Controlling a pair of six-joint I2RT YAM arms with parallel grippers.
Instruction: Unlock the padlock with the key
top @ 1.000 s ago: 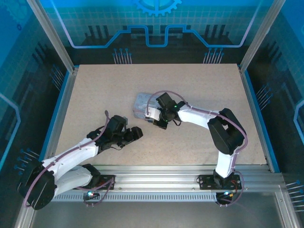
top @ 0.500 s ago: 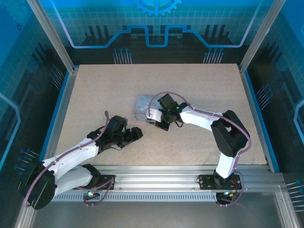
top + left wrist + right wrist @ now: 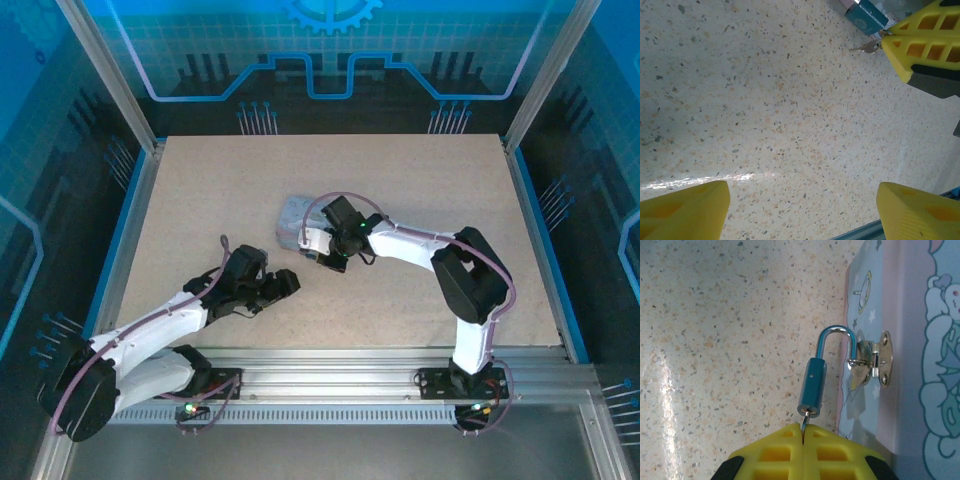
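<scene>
At the tin (image 3: 910, 340), the key (image 3: 804, 421) is being pinched in the padlock (image 3: 812, 385) by the closed right gripper (image 3: 803, 432) for turning; left gripper (image 3: 802, 210) spread, empty.

no legible txt, no labels/nos.
</scene>
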